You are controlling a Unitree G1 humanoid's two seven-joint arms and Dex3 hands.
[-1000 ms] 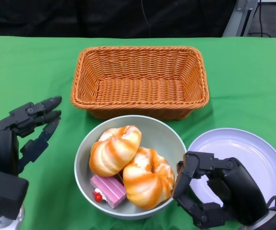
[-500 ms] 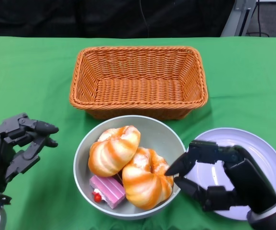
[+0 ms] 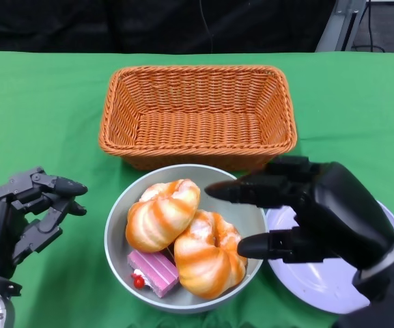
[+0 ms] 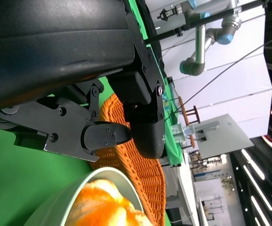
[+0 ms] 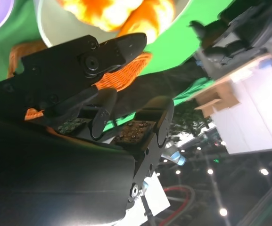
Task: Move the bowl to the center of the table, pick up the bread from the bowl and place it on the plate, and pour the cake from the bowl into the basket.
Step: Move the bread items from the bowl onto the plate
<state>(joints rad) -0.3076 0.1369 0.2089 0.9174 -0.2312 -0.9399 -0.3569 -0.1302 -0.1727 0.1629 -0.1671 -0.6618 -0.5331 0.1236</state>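
A grey bowl [image 3: 234,195] stands at the table's front centre, holding two orange-and-white bread rolls [image 3: 162,213] [image 3: 210,254] and a pink cake slice [image 3: 154,271]. The bowl [image 5: 48,28] and bread [image 5: 105,10] also show in the right wrist view. My right hand [image 3: 299,215] hovers above the bowl's right rim, fingers apart, holding nothing. A pale purple plate [image 3: 333,280] lies under that hand and is partly hidden by it. My left hand [image 3: 26,212] stays left of the bowl with fingers loosely spread and nothing in them. The empty wicker basket [image 3: 198,113] sits behind the bowl.
Green cloth [image 3: 39,116] covers the table. The basket's front wall stands close behind the bowl. The left wrist view shows the bowl rim [image 4: 74,197], bread [image 4: 105,207] and basket [image 4: 140,169] beside my left hand [image 4: 121,127].
My right hand has risen a little and swung left over the bowl's right edge, with its fingers spreading. The left hand has sunk a little and stays left of the bowl.
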